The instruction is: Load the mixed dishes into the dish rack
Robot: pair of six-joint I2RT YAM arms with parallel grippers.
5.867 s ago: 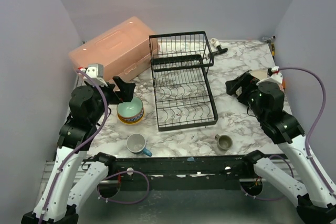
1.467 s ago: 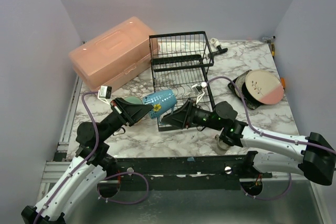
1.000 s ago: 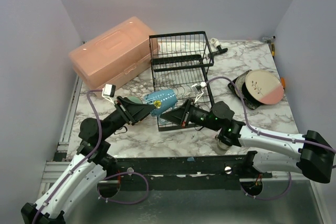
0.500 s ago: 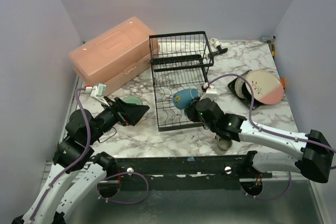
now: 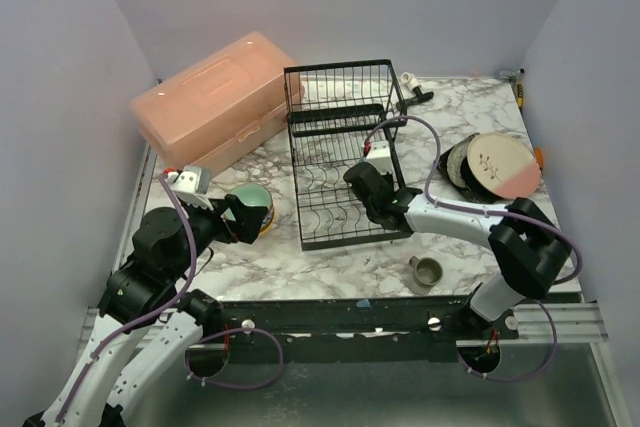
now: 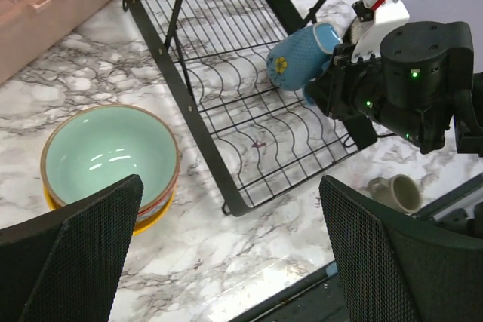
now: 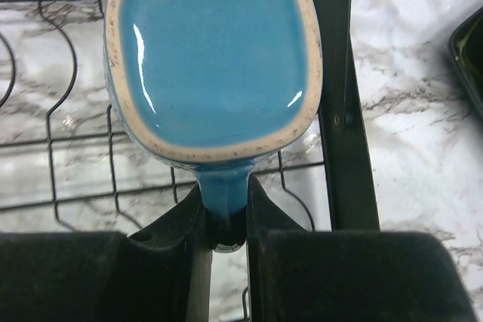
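Two arms: left by the bowls, right reaching over the rack.
right gripper: fingers pinched narrow on the handle of the blue mug.
blue mug: floral outside, tipped on its side, base facing the right wrist camera. It sits over the lower tier of the dish rack, close to the right rail. Cannot tell if it touches the wires.
left gripper: fingers spread wide, nothing between them, above the desk near the bowl stack.
bowl stack: mint green bowl on top, yellow one at the bottom, on the desk just left of the rack.
olive mug: upright on the desk near the rack's front right corner, not touching it.
plates: pink-cream plate on a dark one, well right of the rack.
salmon box: back left, beside the rack.
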